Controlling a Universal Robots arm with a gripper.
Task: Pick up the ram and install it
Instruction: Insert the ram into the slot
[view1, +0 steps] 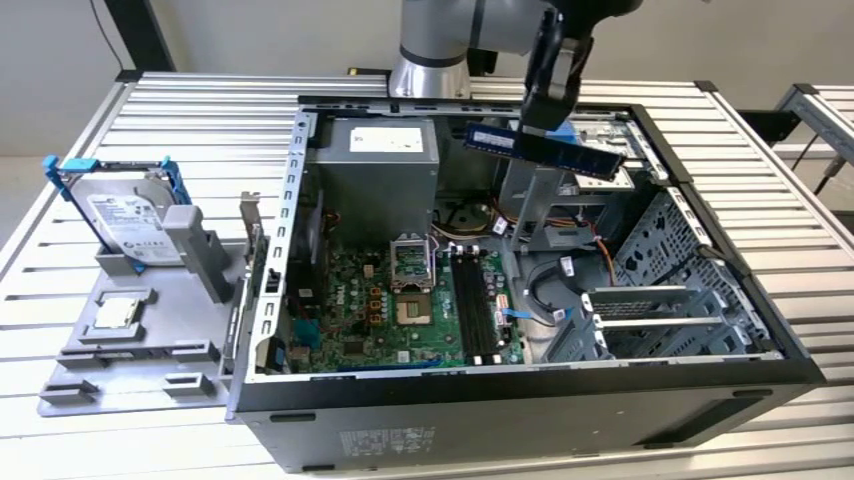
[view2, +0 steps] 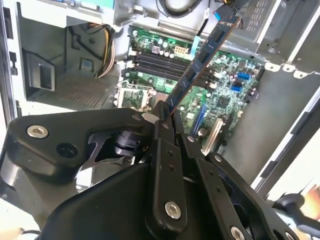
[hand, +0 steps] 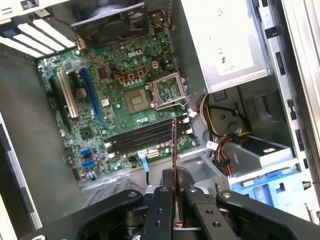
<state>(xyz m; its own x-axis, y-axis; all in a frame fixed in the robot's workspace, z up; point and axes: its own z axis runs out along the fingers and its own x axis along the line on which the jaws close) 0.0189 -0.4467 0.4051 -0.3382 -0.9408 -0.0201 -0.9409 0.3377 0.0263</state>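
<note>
Black and two-fingered, the hand (view1: 541, 126) is clamped on the ram (view1: 574, 155), a long, thin blue-green circuit-board stick with a row of small black chips. In the exterior view the ram hangs in the air above the open black computer case (view1: 534, 375), over its far part toward the exterior view's right. It is tilted slightly and touches nothing but the fingers. A pale label sits near one end of the stick, its print too small to read.

In both wrist views the ram (view2: 200, 65) (hand: 174, 145) runs out from between the fingertips of the hand (view2: 165, 112) (hand: 175, 187) toward the green motherboard (hand: 100, 115). It is held apart from the row of long black memory slots (hand: 140, 140) (view2: 160, 62), which lie bare. Beside the slots is the square silver processor socket (hand: 170, 90) with its metal frame. White lettering is printed on the board near its upper edge.

A grey box-shaped power supply (view1: 380, 160) fills the case's far corner and carries a white label (view1: 391, 140) of fine print that cannot be made out.

Outside the case, on the exterior view's left, a grey plastic holder (view1: 134, 350) rests on the slatted metal desk (view1: 200, 100). A silver hard drive in a blue bracket (view1: 127, 215) stands upright in the holder, with a white printed label on its face. A small square silver processor chip (view1: 118, 312) lies flat just in front of it.
</note>
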